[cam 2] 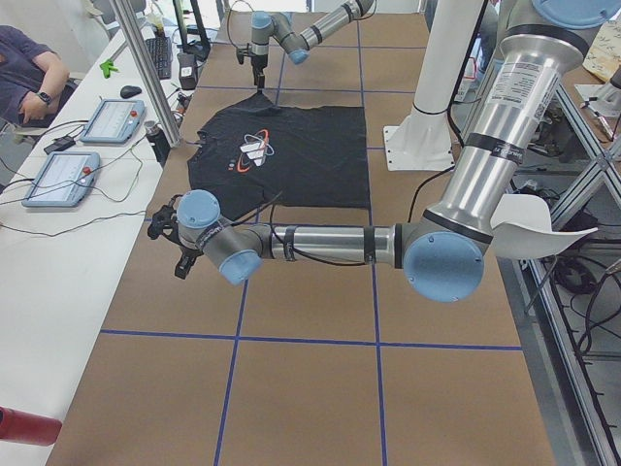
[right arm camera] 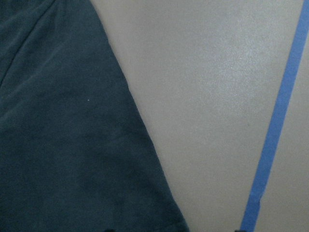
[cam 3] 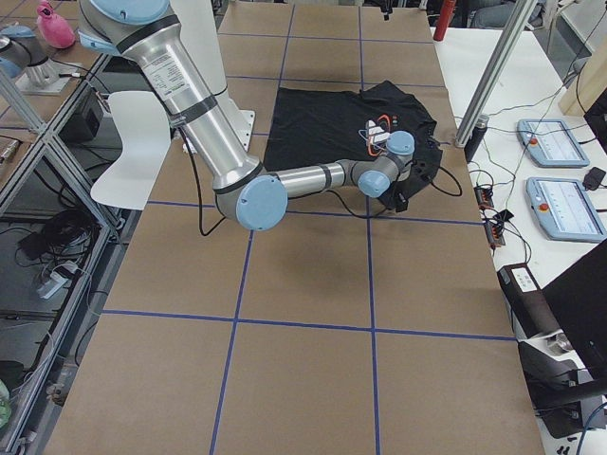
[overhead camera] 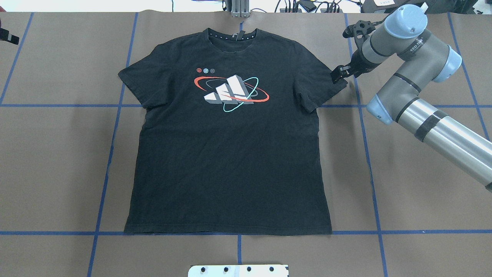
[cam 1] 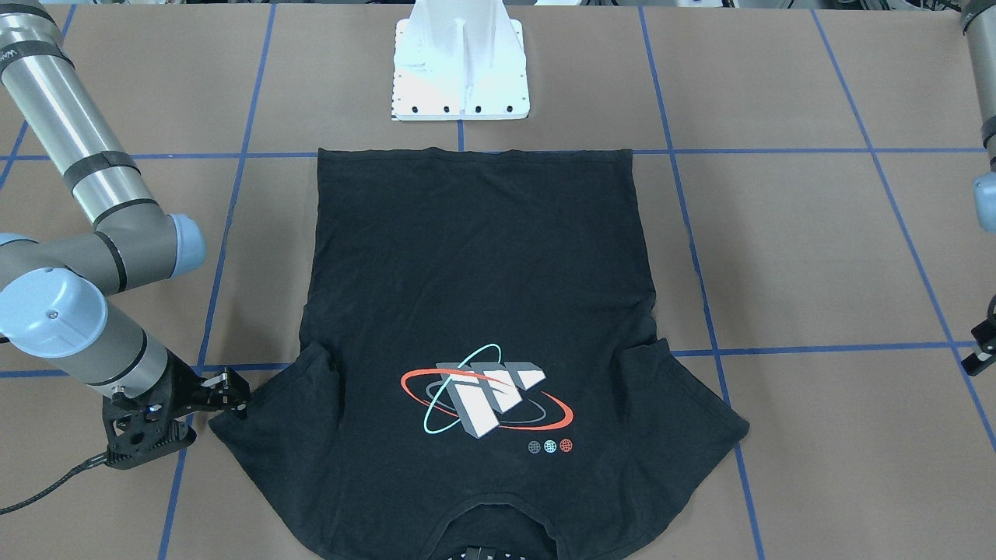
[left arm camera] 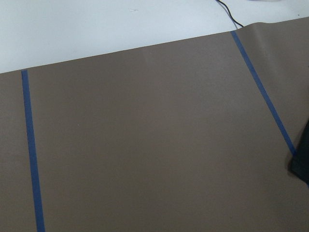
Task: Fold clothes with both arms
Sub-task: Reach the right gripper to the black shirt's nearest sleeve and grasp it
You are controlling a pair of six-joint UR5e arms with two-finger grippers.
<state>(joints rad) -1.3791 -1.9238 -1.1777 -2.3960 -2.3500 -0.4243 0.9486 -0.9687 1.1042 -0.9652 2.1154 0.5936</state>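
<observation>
T-shirt (overhead camera: 230, 154) lies flat, print up, mid-table (overhead camera: 423, 192), collar toward the far edge. Right hand (overhead camera: 338, 77) is low at the sleeve (overhead camera: 323, 82) nearest the right edge, jaws apart, probably lining up a pinch. Left hand (cam 2: 165, 238) is near the left edge, well apart from the shirt; its jaws are wide open.

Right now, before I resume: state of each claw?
Left claw: wide open, nothing gripped.
Right claw: open at the T-shirt sleeve edge, nothing gripped.
</observation>
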